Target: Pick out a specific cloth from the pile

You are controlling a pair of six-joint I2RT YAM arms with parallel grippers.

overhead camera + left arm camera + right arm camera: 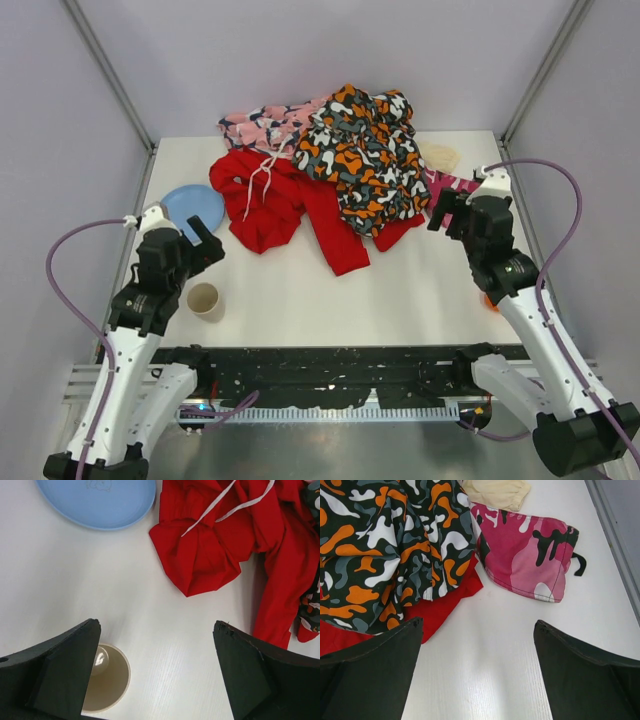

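The pile sits at the back middle of the table: a bright red garment (285,205), an orange-grey-white camouflage piece (365,160) on top, a pink patterned piece (262,125) behind, and a magenta camouflage piece (525,555) at the right. The plain white cloth is hidden or out of view. My left gripper (200,240) is open and empty over bare table, left of the red garment (215,550). My right gripper (452,215) is open and empty, near the magenta piece (447,190) and the camouflage piece (385,545).
A blue plate (193,208) lies left of the pile, also in the left wrist view (97,502). A beige cup (204,299) stands at the front left, under my left finger (107,677). A cream-beige fabric (440,157) lies at the back right (497,492). An orange object (489,300) shows beside the right arm.
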